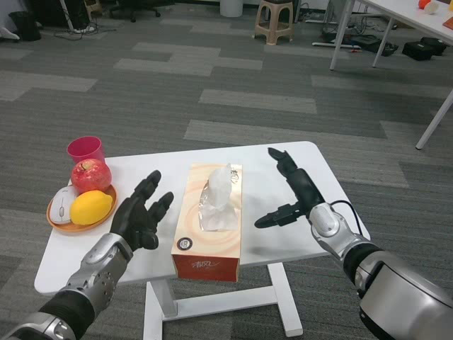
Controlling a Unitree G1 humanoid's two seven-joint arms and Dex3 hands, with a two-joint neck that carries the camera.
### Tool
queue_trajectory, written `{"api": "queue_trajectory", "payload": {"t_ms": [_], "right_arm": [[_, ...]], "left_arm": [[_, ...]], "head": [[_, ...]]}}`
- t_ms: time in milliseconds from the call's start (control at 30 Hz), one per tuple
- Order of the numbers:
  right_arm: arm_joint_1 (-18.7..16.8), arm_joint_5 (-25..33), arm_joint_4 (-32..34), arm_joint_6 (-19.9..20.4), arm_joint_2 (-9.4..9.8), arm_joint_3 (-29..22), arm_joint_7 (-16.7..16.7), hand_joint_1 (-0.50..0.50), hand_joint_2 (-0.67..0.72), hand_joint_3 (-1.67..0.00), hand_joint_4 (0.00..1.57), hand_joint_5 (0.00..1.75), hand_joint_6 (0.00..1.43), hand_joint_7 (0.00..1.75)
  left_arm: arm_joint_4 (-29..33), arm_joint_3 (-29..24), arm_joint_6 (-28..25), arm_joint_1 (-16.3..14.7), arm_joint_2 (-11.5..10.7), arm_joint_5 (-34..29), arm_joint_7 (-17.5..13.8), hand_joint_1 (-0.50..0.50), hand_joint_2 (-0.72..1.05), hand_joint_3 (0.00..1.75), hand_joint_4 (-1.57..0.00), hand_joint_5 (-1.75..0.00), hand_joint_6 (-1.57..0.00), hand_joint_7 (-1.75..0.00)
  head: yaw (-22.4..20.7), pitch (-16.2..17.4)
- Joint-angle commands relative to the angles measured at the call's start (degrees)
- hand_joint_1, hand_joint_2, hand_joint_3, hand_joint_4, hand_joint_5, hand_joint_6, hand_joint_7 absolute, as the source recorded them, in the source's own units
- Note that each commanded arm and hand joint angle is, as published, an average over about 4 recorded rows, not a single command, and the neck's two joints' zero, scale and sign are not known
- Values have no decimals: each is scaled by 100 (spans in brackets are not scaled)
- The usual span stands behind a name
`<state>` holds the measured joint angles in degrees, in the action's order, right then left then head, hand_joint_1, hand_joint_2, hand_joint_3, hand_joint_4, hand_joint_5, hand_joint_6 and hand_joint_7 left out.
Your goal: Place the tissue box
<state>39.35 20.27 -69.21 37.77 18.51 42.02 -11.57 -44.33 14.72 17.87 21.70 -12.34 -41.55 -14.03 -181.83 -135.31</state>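
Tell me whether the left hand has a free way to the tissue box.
Probably yes. The left hand is open just beside the tissue box, with only bare table between them.

We are looking at a white table standing on grey patterned carpet. Lying flat at its middle is an orange tissue box, long side running from twelve to six o'clock, a white tissue sticking up from its top slot. At nine o'clock from the box, near the table's edge, an orange plate is sitting. Just beyond the plate, at its twelve o'clock, a pink cup is standing upright at the table's far corner.
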Motion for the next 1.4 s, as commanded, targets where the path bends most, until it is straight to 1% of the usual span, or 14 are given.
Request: {"api": "queue_trajectory", "payload": {"t_ms": [33,200,267,367,500,567,633,767,800,933,1033,1133,1233,1400], "right_arm": [[-281,26,311,53,188,-601,78,-5,-29,-16,0,0,0,21],[-586,21,979,79,218,-1319,120,-2,-32,-16,0,0,0,21],[-687,21,1239,88,214,-1513,120,0,-29,-16,0,0,0,21],[-825,21,1562,99,214,-1704,120,1,-29,-16,0,0,0,21],[-1133,21,2206,121,166,-2130,120,4,-24,-16,0,0,0,21],[-1190,21,2320,130,157,-2187,120,2,-19,-16,0,0,0,21],[-1276,21,2500,143,148,-2264,120,-4,-10,-16,0,0,0,21],[-1500,26,2948,191,144,-2405,89,-27,14,-16,0,0,0,17],[-1540,28,3032,198,144,-2438,84,-31,19,-16,0,0,0,17],[-1691,30,3361,235,152,-2559,43,-36,41,-8,0,0,0,14],[-1790,30,3607,253,170,-2629,1,-39,50,-8,0,0,0,14],[-1878,30,3827,273,183,-2706,-23,-42,60,-8,0,0,0,14],[-1944,32,3981,286,199,-2772,-52,-42,60,-8,0,0,0,14],[-1966,39,4108,292,232,-2805,-83,-43,60,-8,0,0,0,14]], "left_arm": [[318,-347,15,-186,-102,68,-18,50,-64,0,0,-31,0,0],[790,-575,17,-309,-152,162,-12,50,-64,0,0,-31,0,0],[953,-615,22,-335,-161,176,-12,50,-64,0,0,-31,0,0],[1164,-644,46,-366,-159,202,-12,50,-64,0,0,-31,0,0],[1603,-683,79,-410,-163,208,-10,50,-64,0,0,-31,0,0],[1691,-687,101,-423,-163,208,-5,50,-64,0,0,-31,0,0],[1819,-698,125,-434,-163,200,-3,50,-64,0,0,-31,0,0],[2100,-734,173,-460,-168,178,-3,50,-64,0,0,-31,0,0],[2157,-742,184,-474,-170,182,-3,50,-64,0,0,-31,0,0],[2423,-778,248,-546,-168,200,-1,50,-64,0,0,-31,0,0],[2645,-804,279,-614,-155,222,6,50,-59,0,0,-31,0,0],[2840,-841,279,-643,-155,310,6,50,-61,0,0,-31,0,0],[2904,-848,279,-647,-155,367,6,50,-57,0,0,-31,0,0],[2904,-817,279,-583,-155,411,6,50,-57,0,0,-31,0,0]], "head": [[10,15],[-16,16],[-23,18],[-52,14],[-56,3],[-65,9],[-70,3],[-62,-28],[-60,-36],[-66,-65],[-82,-73],[-78,-95],[-32,-130],[-21,-213]]}}
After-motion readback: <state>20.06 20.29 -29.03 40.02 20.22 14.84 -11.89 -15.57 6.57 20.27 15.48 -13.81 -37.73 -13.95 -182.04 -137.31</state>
